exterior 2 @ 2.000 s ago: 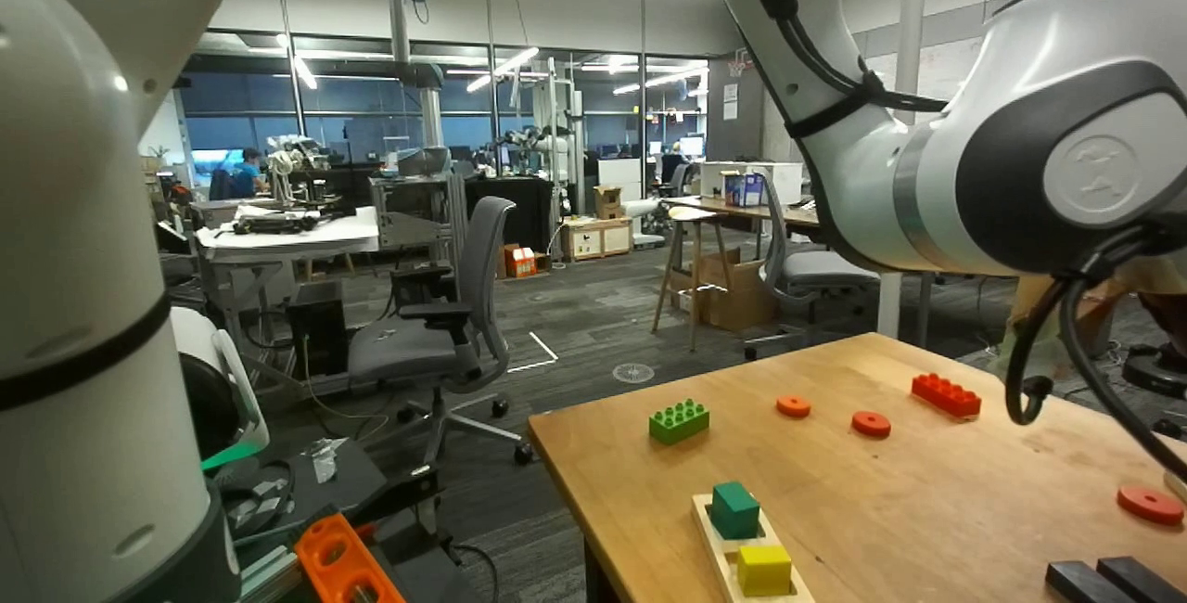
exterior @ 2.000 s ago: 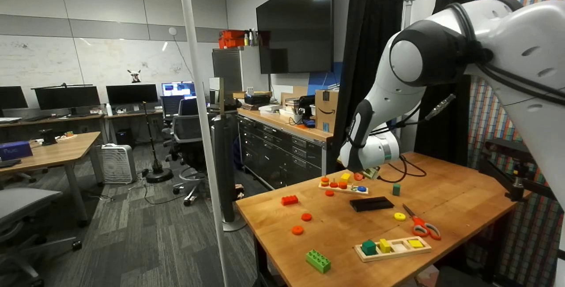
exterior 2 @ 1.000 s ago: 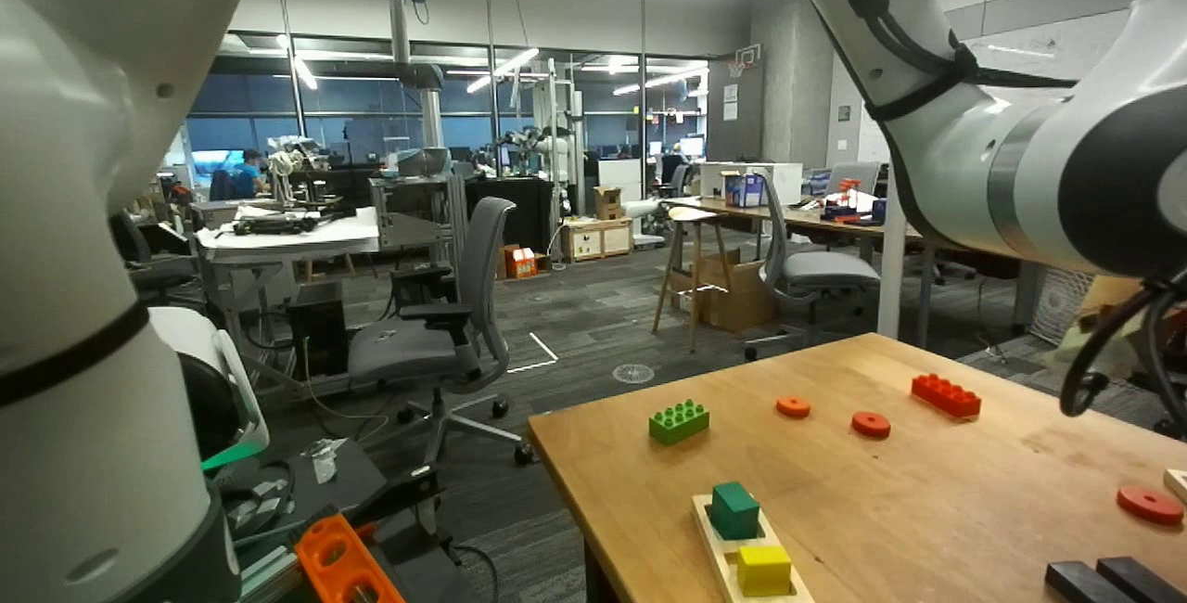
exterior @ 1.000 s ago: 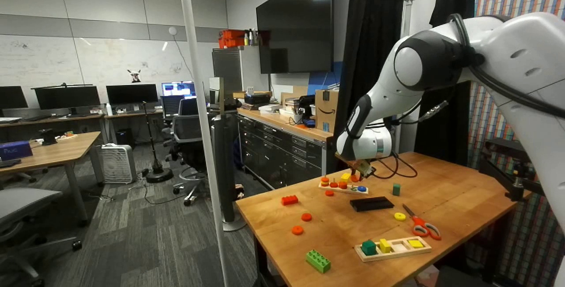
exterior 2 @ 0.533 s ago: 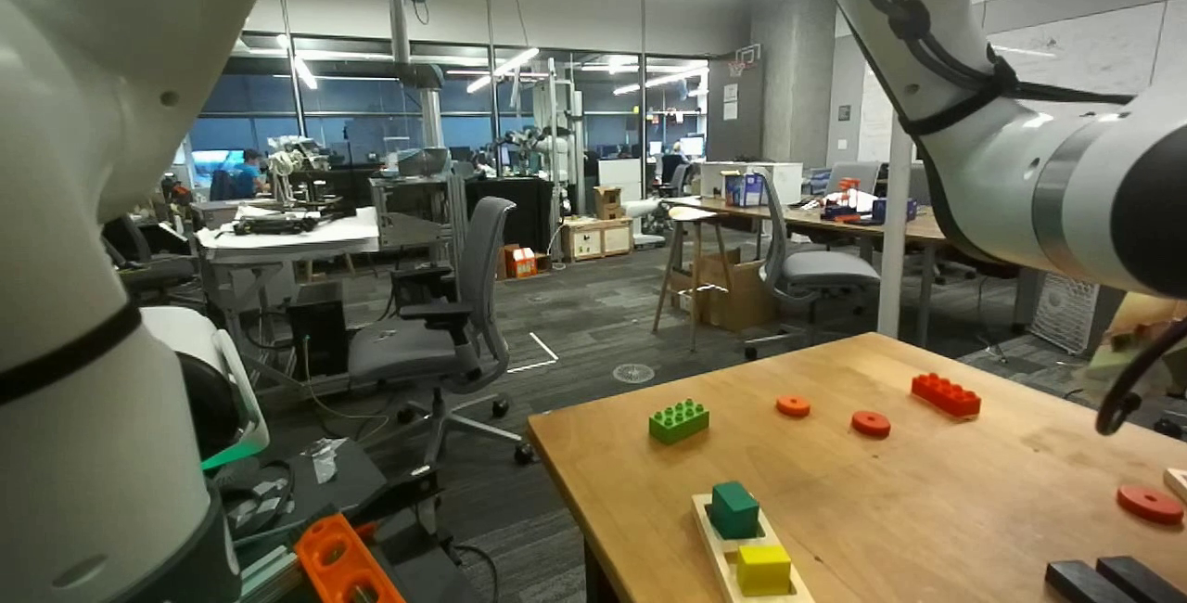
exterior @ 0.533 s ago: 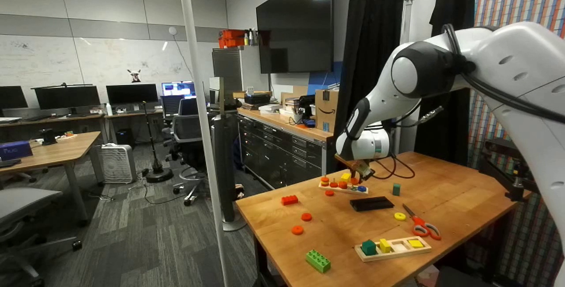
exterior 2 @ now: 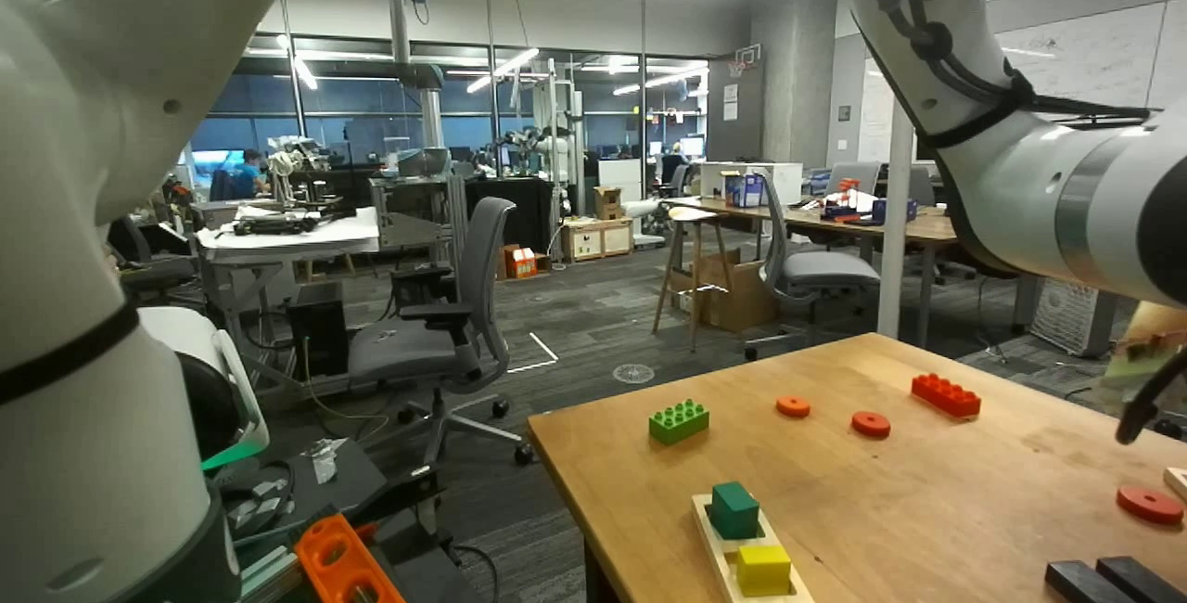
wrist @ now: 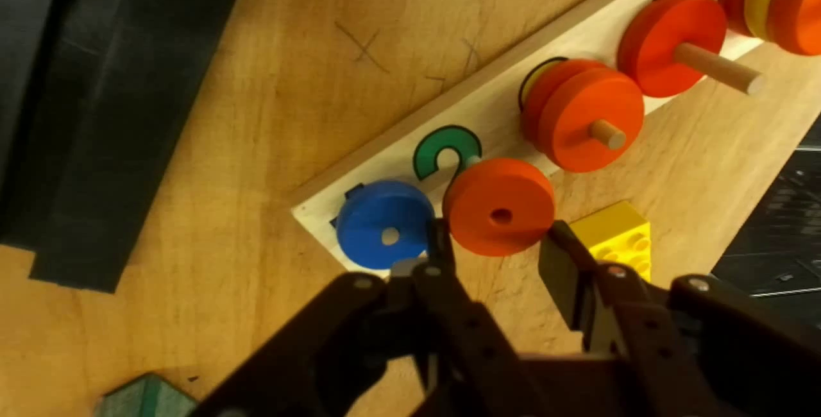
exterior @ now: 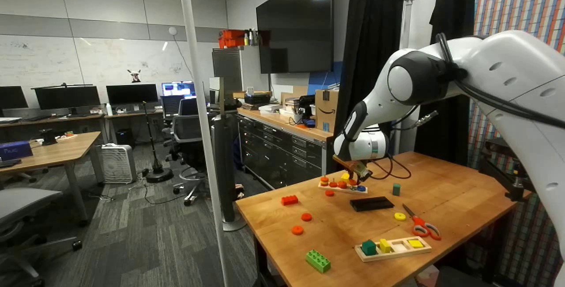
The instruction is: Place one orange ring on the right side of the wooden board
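Observation:
My gripper [wrist: 499,229] is shut on an orange ring [wrist: 503,189], its fingertips at either side of the ring's rim. In an exterior view, the gripper [exterior: 355,176] is low over one end of the wooden peg board [exterior: 342,190]. In the wrist view, the held ring is over the board [wrist: 499,127] near the green mark [wrist: 431,151], beside the blue ring [wrist: 385,221]. A peg's tip shows at the ring's upper left edge; its hole looks dark. Orange rings [wrist: 590,122] sit on other pegs. The gripper is outside the exterior view with the green brick [exterior 2: 679,422] in front.
Loose orange rings lie on the table [exterior: 306,217] [exterior: 297,230] [exterior: 329,193]. A black object [exterior: 371,204] lies in front of the board. A yellow brick [wrist: 612,234] is behind it. A green block [exterior: 396,189], yellow ring [exterior: 399,217], scissors [exterior: 426,228] and block tray [exterior: 393,255] are nearby.
The arm has come lower and over the peg board, carrying the orange ring from behind it to above its end near the blue ring. The other table objects have not moved.

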Robot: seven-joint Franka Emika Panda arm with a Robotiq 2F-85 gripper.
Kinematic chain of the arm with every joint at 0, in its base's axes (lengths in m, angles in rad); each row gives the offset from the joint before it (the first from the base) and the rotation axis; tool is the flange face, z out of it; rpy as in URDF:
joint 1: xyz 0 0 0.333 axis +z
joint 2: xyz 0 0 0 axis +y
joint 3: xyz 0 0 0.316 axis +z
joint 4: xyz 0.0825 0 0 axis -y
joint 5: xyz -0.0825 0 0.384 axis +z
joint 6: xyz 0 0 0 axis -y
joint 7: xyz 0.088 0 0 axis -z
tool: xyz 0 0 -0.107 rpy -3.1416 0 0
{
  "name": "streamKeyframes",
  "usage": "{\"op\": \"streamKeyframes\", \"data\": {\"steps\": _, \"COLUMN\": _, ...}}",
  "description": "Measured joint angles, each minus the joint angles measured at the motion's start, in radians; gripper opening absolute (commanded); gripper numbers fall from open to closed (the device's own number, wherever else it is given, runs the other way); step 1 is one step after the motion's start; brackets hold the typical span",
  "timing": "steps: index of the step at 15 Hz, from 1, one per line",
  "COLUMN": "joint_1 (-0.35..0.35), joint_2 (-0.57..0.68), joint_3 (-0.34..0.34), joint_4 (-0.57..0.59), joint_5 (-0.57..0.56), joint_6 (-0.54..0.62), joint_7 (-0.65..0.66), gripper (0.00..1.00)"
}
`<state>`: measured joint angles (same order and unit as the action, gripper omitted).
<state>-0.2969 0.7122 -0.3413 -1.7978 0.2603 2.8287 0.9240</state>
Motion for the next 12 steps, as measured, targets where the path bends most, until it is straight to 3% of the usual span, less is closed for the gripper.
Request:
{"op": "streamKeyframes", "data": {"steps": 9, "joint_1": -0.025, "joint_2": 0.013, "joint_3": 0.033, "joint_4": 0.031, "joint_5": 0.008, "joint_6": -0.026, "joint_7": -0.002, "gripper": 0.17}}
{"op": "streamKeyframes", "data": {"steps": 10, "joint_1": -0.025, "joint_2": 0.014, "joint_3": 0.034, "joint_4": 0.033, "joint_5": 0.008, "joint_6": -0.027, "joint_7": -0.002, "gripper": 0.51}}
{"op": "streamKeyframes", "data": {"steps": 11, "joint_1": -0.025, "joint_2": 0.014, "joint_3": 0.036, "joint_4": 0.036, "joint_5": 0.008, "joint_6": -0.029, "joint_7": -0.002, "gripper": 0.64}}
{"op": "streamKeyframes", "data": {"steps": 12, "joint_1": -0.024, "joint_2": 0.015, "joint_3": 0.036, "joint_4": 0.037, "joint_5": 0.008, "joint_6": -0.033, "joint_7": -0.002, "gripper": 0.30}}
